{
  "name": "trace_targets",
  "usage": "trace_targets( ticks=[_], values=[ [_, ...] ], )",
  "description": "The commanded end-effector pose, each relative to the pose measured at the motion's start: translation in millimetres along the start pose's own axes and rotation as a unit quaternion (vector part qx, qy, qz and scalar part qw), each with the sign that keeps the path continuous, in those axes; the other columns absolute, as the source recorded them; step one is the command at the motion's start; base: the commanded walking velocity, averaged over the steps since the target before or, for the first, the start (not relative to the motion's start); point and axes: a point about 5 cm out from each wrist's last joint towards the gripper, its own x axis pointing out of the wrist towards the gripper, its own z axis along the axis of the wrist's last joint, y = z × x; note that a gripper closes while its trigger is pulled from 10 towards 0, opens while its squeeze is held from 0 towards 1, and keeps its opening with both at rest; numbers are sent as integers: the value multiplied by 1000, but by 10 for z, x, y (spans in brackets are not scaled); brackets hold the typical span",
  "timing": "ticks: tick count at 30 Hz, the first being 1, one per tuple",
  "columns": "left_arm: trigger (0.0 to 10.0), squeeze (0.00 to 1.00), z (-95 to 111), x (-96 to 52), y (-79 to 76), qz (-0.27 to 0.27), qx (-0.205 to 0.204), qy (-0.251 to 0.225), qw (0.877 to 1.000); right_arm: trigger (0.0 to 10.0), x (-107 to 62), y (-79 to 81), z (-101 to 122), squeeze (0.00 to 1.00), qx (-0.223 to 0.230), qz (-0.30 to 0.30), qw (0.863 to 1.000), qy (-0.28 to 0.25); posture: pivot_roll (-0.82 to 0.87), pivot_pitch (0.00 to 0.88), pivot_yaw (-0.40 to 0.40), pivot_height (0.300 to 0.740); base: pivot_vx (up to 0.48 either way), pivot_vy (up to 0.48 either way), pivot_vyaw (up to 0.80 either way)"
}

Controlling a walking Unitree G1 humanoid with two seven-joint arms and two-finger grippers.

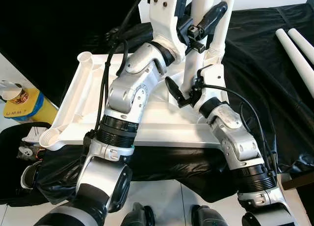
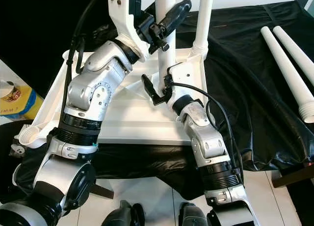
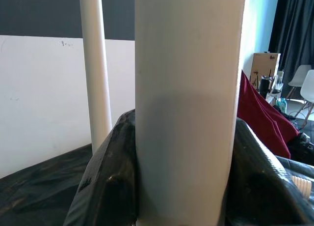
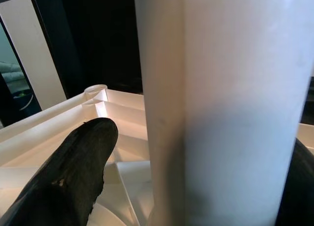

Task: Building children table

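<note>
The white table top (image 1: 162, 132) lies upside down on a black sheet. A white leg (image 2: 165, 59) stands upright on it in its right half. High on that leg my left gripper (image 1: 203, 24) is shut, with black fingers (image 3: 105, 182) pressed on both sides. Lower on the same leg, my right gripper (image 1: 185, 91) is open around it. One of its fingers (image 4: 73, 172) stands clear of the leg. A second leg (image 2: 203, 19) stands in the far right corner socket. Two loose legs (image 2: 289, 59) lie on the sheet to the right.
Empty corner sockets show at the table top's far left (image 1: 86, 59) and near left (image 1: 49, 137). A yellow container (image 1: 24, 105) and a black bag (image 1: 24, 142) sit on the floor at the left. A dark bar (image 2: 294, 174) juts out at the lower right.
</note>
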Motion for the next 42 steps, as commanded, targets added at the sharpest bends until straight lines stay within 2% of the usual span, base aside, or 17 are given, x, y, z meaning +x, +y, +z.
trace_targets(
  ticks=[1,10,11,12,13,29,30,34,37,40,41,42],
  values=[
    [10000,0,10,62,-171,-38,-13,-9,999,10000,55,98,26,0,-3,23,1000,-9,-111,118,84,740,0,0,0],
    [10000,0,-92,49,-271,-54,16,10,998,10000,52,101,36,0,-2,25,1000,-12,-116,118,79,740,0,0,0],
    [10000,0,-105,50,-294,-56,18,12,998,4510,53,102,33,0,-2,25,1000,-12,-116,119,79,740,0,0,0],
    [10000,0,-113,50,-308,-58,18,14,998,4510,54,103,31,0,-1,25,1000,-11,-116,119,79,740,0,0,0],
    [10000,0,-114,51,-318,-58,17,14,998,0,54,104,30,0,2,25,1000,-11,-116,120,79,740,0,0,0],
    [10000,0,-146,47,-351,-62,11,18,998,0,24,56,13,0,14,4,1000,-12,-108,130,79,740,0,0,0],
    [10000,1000,-141,39,-341,-62,2,15,998,9961,13,40,5,0,20,-7,1000,-9,-107,130,78,740,0,0,0],
    [10000,1000,-115,27,-302,-57,-9,8,998,10000,-12,-9,-15,0,37,-43,998,1,-101,132,71,740,0,0,0],
    [10000,1000,-95,21,-236,-35,5,8,999,10000,-18,-63,-42,0,48,-75,996,13,-101,133,69,740,0,0,0],
    [10000,1000,-90,19,-226,-33,7,7,999,10000,-17,-72,-49,0,49,-81,995,16,-101,134,68,740,0,0,0],
    [10000,0,-61,8,-199,-25,3,-3,1000,10000,-18,-100,-63,0,52,-96,994,20,-103,137,63,740,0,0,0],
    [10000,0,-41,1,-181,-18,0,-10,1000,10000,-19,-118,-73,0,54,-107,993,23,-103,137,63,740,0,0,0]
  ],
)
